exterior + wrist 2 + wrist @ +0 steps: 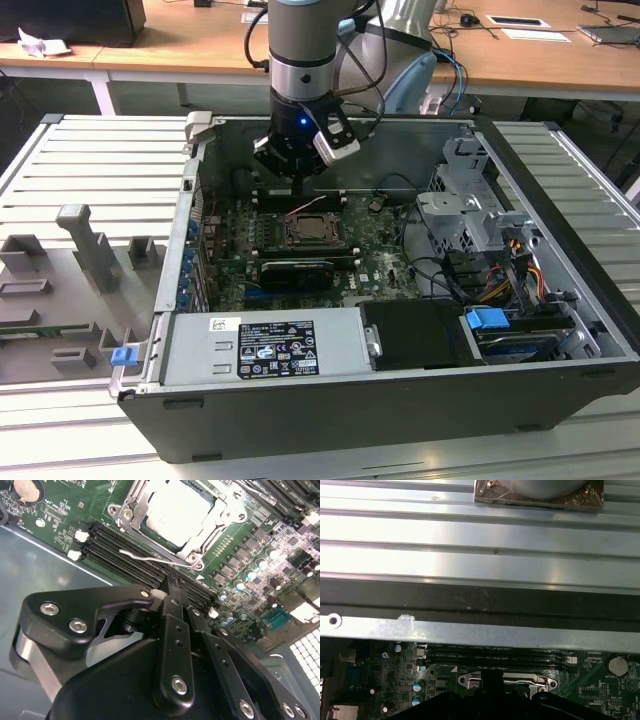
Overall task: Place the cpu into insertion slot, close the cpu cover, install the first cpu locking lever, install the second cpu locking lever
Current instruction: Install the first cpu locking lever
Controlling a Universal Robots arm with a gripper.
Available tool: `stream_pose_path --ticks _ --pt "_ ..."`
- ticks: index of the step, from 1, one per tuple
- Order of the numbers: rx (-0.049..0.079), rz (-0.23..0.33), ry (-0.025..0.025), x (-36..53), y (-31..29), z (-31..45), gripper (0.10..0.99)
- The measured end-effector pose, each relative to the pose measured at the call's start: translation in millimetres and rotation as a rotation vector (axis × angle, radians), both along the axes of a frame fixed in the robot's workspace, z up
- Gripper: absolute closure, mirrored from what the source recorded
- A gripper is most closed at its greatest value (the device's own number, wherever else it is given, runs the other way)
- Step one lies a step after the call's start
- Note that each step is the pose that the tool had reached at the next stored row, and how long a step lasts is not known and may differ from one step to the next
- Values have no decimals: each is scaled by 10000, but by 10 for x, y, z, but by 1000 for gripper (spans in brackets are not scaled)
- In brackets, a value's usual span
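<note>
Gripper [300, 172] hangs inside the PC case [560, 330], just above the insertion slot [305, 232] – jaws closed, holding nothing. CPU [177, 510] sits in slot w/ cpu cover [200, 547] down around it – lever [150, 559] beside

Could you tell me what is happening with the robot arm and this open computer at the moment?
A single robot arm holds its black gripper inside the open dark grey computer case, above the green motherboard. In the second wrist view, the pale silver-beige square cpu already sits in the metal-rimmed insertion slot, with the thin silver cpu cover framing it. A thin silver wire locking lever lies along the socket's edge beside the long black memory slots. The gripper hangs close above that lever.
</note>
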State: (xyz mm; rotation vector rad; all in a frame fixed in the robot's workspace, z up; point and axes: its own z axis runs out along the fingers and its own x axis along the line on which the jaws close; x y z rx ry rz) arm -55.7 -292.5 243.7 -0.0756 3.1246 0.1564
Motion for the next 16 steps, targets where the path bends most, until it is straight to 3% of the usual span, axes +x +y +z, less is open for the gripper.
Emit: stream_pose_path --ticks 11,16 --pt "0 -115 0 20 0 -39 980" --pt "0 -117 0 98 4 -80 980"
